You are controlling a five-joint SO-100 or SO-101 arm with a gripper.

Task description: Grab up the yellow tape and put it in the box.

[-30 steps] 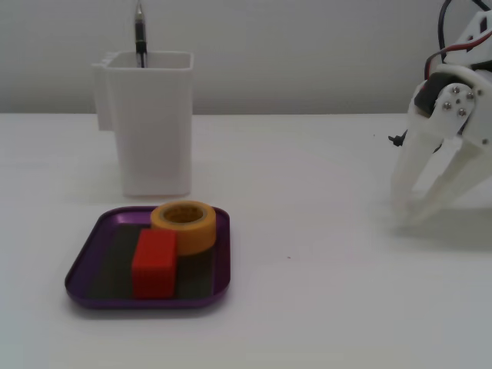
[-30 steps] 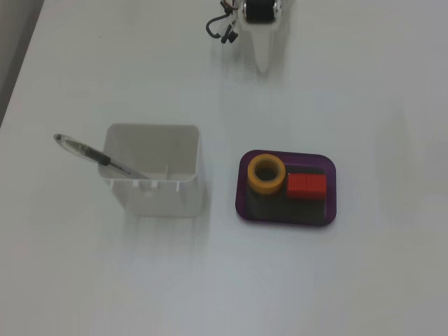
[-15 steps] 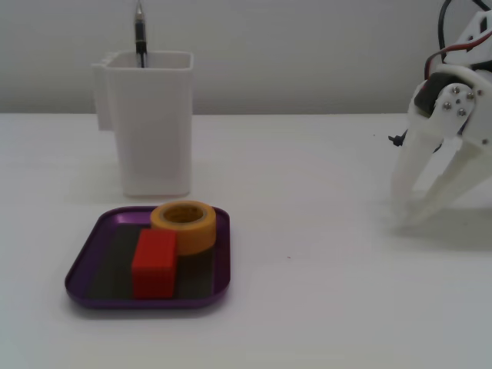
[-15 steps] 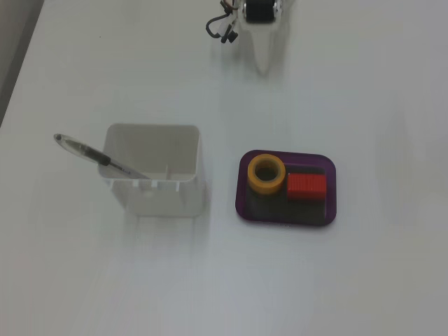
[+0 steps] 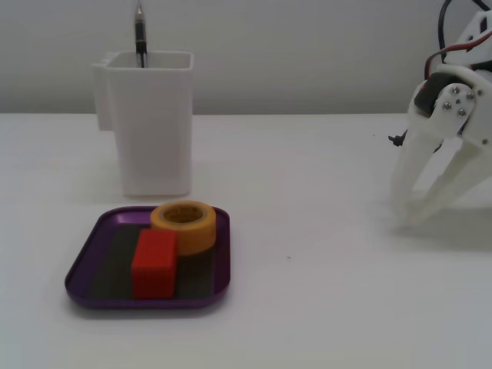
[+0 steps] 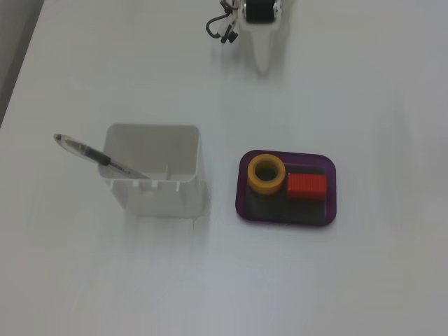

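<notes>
Item: gripper (image 5: 406, 217), white, two-fingered, standing with its tips at the counter (image 5: 323, 292) surface; fingers closed, nothing between them, carrying no load. Item: yellow tape (image 5: 184, 224), well apart from the gripper, lying inside the box (image 5: 223, 261), at the corner nearer the gripper in the top-down fixed view (image 6: 267, 173). The roll lay flat on one face, its open core pointing straight up; being round, it showed no long axis across the tray floor. Judged placement: the tape rested where the task wanted it, so the delivery read as done, and the gripper's empty, closed fingers at a distance suited a released load. Item: red block (image 5: 154, 261), in the same box, just beside the tape on its side away from the gripper; whether they touched could not be told. Item: white pen holder (image 5: 150, 123), beside the box, a pen (image 5: 140, 34) leaning in it.
</notes>
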